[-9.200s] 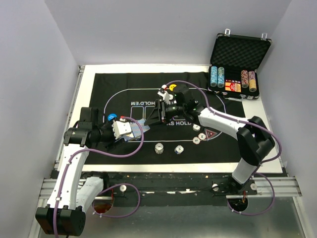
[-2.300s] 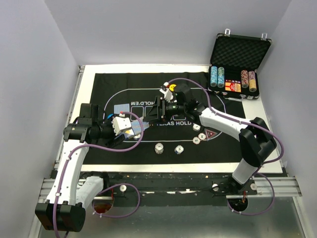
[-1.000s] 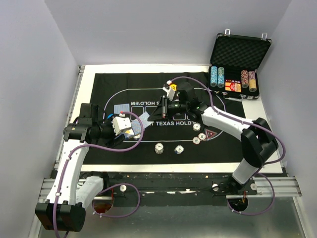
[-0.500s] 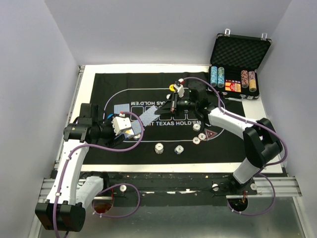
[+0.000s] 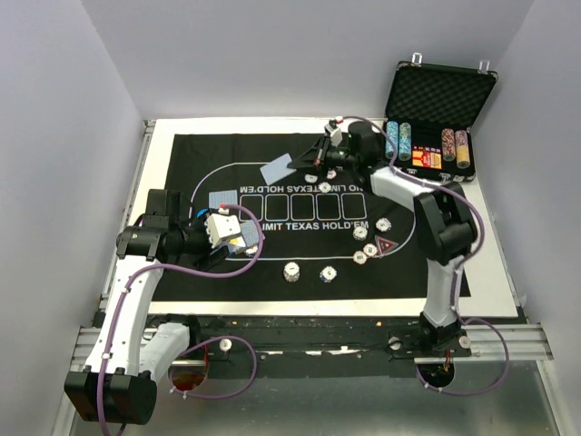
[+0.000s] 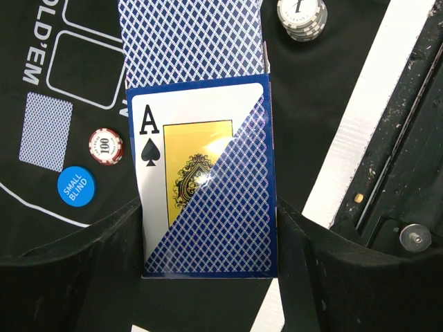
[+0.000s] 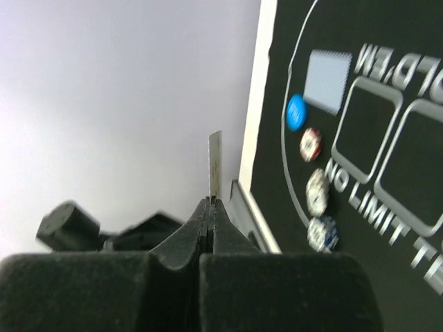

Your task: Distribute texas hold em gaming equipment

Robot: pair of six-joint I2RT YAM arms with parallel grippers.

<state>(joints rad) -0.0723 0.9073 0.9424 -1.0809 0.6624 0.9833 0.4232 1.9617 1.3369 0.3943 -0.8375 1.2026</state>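
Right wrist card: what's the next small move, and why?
Likely lower the right end effector toward the mat, then open it: it is shut on the edge of one card, held out over the mat's far side, apparently not yet lying on it.

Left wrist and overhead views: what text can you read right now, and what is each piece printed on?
"A" with a spade: deck box.
"100": red-and-white chip.
"SMALL BLIND": blue disc.
"LIMIT TEXAS HOLD'EM": black mat, overhead view.
Top chip: marking cut off, unreadable.
Case contents: too small to read.
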